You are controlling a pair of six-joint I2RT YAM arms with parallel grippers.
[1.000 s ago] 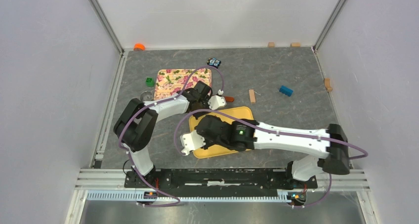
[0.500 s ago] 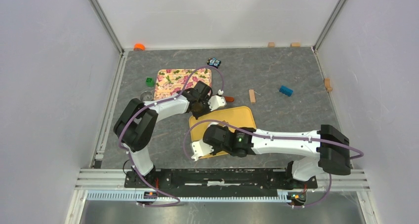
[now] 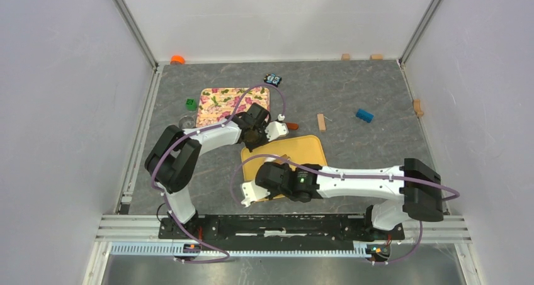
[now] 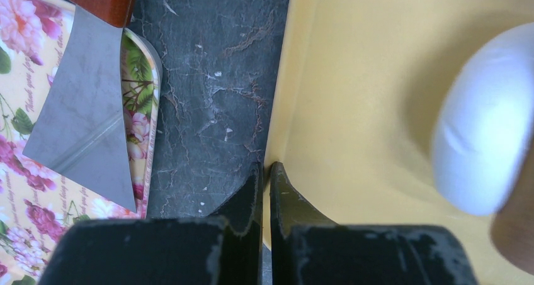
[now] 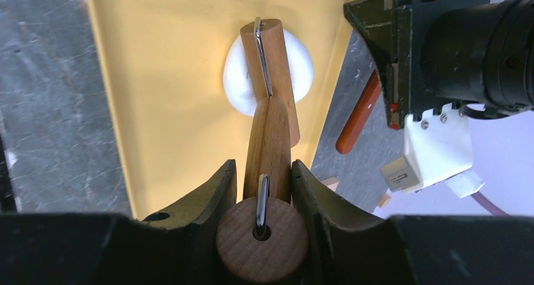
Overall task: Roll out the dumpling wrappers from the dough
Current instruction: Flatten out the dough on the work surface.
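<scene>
Your right gripper (image 5: 262,167) pinches the handle of a wooden rolling pin (image 5: 269,134) between its jaws. The pin's far end lies across the dough — a thick, roundish white lump on the yellow board (image 5: 164,58), close to one of the board's edges. Your left gripper (image 4: 264,175) has its jaws pressed together on the yellow board's rim, over the grey table (image 4: 214,77). Near it, a metal scraper (image 4: 79,115) with a wooden handle lies on the floral board (image 4: 19,190).
</scene>
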